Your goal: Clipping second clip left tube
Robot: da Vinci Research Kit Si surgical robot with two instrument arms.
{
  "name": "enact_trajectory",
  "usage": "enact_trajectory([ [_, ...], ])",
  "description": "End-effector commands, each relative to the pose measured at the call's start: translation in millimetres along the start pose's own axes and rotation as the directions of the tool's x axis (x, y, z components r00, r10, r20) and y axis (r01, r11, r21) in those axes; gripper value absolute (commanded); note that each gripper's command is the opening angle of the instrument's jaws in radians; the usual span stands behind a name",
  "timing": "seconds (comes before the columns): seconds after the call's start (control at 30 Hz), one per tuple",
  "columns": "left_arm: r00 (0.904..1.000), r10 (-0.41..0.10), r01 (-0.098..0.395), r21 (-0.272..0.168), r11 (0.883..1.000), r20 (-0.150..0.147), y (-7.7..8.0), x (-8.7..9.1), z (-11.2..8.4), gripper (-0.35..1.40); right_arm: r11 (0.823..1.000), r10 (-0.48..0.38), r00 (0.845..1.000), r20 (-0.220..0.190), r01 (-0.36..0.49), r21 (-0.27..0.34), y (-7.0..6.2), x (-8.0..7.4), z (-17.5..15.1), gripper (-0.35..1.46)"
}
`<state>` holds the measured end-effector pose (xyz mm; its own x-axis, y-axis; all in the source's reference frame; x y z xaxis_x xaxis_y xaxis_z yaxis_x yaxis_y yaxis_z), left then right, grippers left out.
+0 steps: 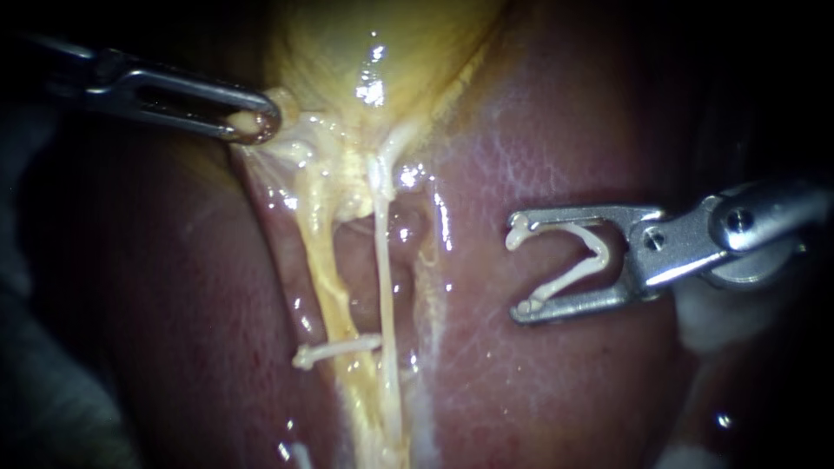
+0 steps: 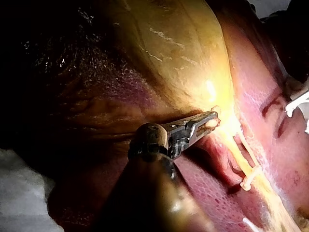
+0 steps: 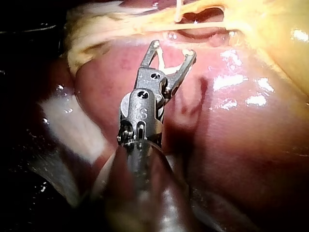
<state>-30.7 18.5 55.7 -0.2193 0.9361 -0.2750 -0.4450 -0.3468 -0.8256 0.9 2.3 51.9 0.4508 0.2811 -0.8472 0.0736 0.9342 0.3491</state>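
Two tubes run down from the yellow gallbladder (image 1: 382, 43) over the liver (image 1: 539, 156): a thicker yellow left tube (image 1: 326, 278) and a thin pale right tube (image 1: 385, 287). A white clip (image 1: 334, 350) sits across the left tube low down. My left instrument (image 1: 256, 122) is shut on yellowish tissue at the gallbladder's neck, holding it up and left; this grip also shows in the left wrist view (image 2: 210, 121). My right instrument (image 1: 519, 274) hovers over the liver, right of both tubes. Its jaws stand wide apart with an open white clip (image 1: 573, 265) seated between them (image 3: 174, 48).
White gauze (image 1: 721, 321) lies under the right instrument's shaft, also seen beside it in the right wrist view (image 3: 72, 125). Another small white piece (image 1: 300, 453) shows at the lower edge, left of the tubes. Bare liver lies between the tubes and the right jaws.
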Motion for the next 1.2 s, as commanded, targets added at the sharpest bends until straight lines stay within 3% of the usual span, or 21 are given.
enact_trajectory([
  [0.03,1.0,0.0,0.0,-0.001,1.0,-0.003,0.2,0.0,0.1,-0.35,1.0,0.0,1.0,0.0,0.0,0.0,0.0,0.1,0.1,0.49],
  [0.6,1.0,0.001,-0.001,0.005,1.0,-0.006,0.2,-0.5,0.7,-0.35,1.0,0.004,1.0,-0.006,-0.004,0.017,-0.5,1.8,2.7,0.5],
  [0.73,1.0,0.001,-0.001,0.005,1.0,-0.007,0.2,-0.5,0.7,-0.35,0.998,0.045,0.999,-0.01,-0.045,0.032,-0.5,2.1,4.3,0.5],
  [0.93,1.0,0.001,-0.001,0.005,1.0,-0.007,0.2,-0.5,0.8,-0.35,0.989,0.128,0.992,-0.013,-0.127,0.077,-1.1,1.8,8.1,0.49],
  [1.2,1.0,0.0,0.0,0.006,1.0,-0.008,0.4,-0.5,0.8,-0.35,0.967,0.221,0.975,-0.001,-0.219,0.134,-2.1,0.2,13.4,0.49],
])
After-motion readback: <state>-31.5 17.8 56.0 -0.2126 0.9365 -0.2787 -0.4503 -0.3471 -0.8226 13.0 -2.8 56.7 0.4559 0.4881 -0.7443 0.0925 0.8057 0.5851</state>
